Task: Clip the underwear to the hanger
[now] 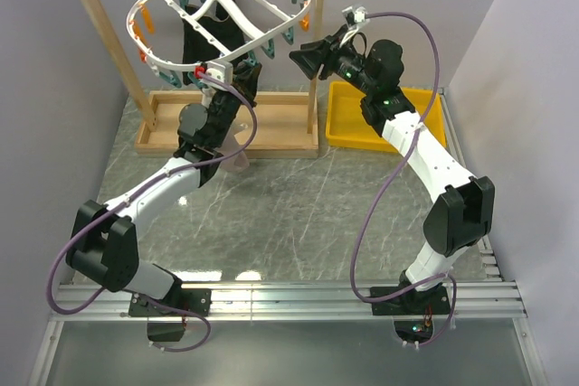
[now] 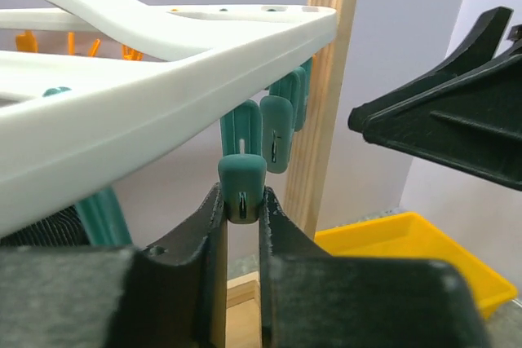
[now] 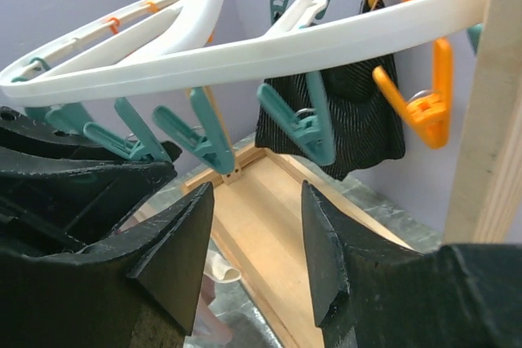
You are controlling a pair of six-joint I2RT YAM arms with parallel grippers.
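The white oval hanger (image 1: pixel 226 15) hangs from the wooden rack, with teal and orange clothespins under its rim. My left gripper (image 1: pixel 226 68) is raised to the ring's near edge. In the left wrist view it (image 2: pixel 242 201) is shut on a teal clothespin (image 2: pixel 242 187), squeezing its lower end. The black underwear hangs from the ring, held by neither gripper. My right gripper (image 1: pixel 303 53) is open and empty (image 3: pixel 254 201), just right of the ring.
The black underwear (image 3: pixel 342 112) hangs clipped at the ring's far side. The wooden rack's base tray (image 1: pixel 226 128) sits under the hanger, and its right post (image 2: pixel 326 95) stands close by. A yellow bin (image 1: pixel 384 119) is at the right.
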